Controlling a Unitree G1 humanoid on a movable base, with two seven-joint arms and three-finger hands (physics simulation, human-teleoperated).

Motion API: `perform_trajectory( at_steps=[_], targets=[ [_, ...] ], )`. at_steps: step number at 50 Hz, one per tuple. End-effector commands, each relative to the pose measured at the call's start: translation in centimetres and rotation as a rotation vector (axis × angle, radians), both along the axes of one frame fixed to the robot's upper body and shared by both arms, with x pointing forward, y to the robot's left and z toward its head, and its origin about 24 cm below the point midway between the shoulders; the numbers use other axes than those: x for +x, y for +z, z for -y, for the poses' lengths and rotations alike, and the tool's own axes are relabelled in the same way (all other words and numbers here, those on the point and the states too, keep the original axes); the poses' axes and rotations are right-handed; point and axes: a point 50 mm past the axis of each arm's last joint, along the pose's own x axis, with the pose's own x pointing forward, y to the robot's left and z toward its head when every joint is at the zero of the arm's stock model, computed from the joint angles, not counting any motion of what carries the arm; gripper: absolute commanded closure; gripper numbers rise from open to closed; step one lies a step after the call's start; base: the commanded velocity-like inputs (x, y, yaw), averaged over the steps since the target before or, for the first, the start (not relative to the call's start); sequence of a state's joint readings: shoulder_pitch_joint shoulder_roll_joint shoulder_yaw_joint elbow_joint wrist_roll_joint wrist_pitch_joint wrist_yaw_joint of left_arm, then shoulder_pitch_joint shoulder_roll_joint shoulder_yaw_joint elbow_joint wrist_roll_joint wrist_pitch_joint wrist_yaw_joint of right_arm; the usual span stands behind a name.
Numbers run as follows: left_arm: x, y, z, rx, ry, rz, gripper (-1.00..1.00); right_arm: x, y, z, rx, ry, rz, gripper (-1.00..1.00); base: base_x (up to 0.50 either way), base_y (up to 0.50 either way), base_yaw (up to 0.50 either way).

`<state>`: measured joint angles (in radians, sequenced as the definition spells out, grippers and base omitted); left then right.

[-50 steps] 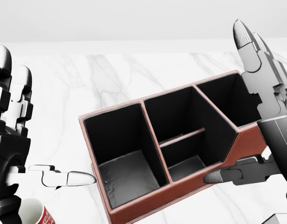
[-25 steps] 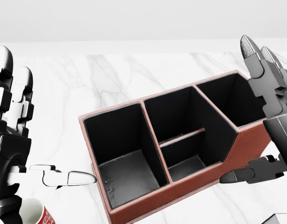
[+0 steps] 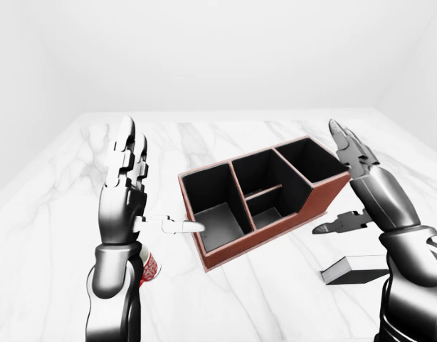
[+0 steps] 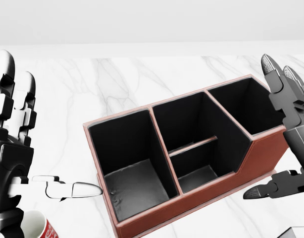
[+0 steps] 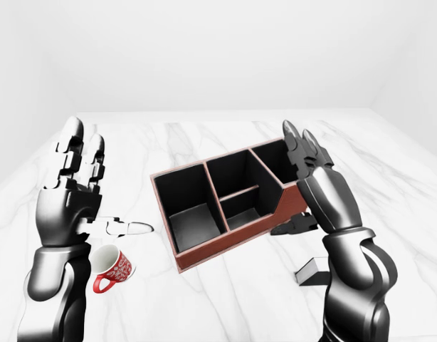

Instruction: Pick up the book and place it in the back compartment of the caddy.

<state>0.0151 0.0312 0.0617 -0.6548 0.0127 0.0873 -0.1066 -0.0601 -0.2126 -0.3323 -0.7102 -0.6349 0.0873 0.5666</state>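
Note:
The red-brown caddy [image 4: 263,157] with black compartments lies at an angle on the white marble table [image 3: 225,306]. A dark book [image 3: 355,269] with white page edges lies flat on the table, below and right of the caddy in the left-eye view. My right hand [image 3: 327,178] hovers open beside the caddy's right end and above the book, fingers up and thumb pointing left. It touches neither. My left hand [image 3: 161,182] is raised open to the left of the caddy, thumb pointing at its left end, holding nothing.
A red and white mug [image 5: 112,269] stands on the table under my left hand. The marble top runs on to its far edge near the top of the eye views, with plain white walls behind.
In the head view my right hand has slid right and down, off the caddy's right compartment. The left hand, the caddy and the camera have stayed put.

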Motion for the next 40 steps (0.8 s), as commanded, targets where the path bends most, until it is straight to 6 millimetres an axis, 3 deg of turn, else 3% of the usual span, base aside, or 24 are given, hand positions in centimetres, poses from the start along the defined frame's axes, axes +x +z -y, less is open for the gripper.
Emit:
perform_trajectory(
  at_steps=[1,40],
  targets=[
    [0.0,-0.1,0.0,0.001,0.0,-0.005,-0.98,0.1,-1.4,0.7,-0.013,-0.043,-0.082,-1.0,0.0,0.0,0.0],
    [0.4,-0.8,0.1,0.002,0.0,-0.041,-0.98,0.3,-4.3,2.7,-0.016,-0.125,-0.259,-1.0,0.0,0.0,0.0]
  ],
)
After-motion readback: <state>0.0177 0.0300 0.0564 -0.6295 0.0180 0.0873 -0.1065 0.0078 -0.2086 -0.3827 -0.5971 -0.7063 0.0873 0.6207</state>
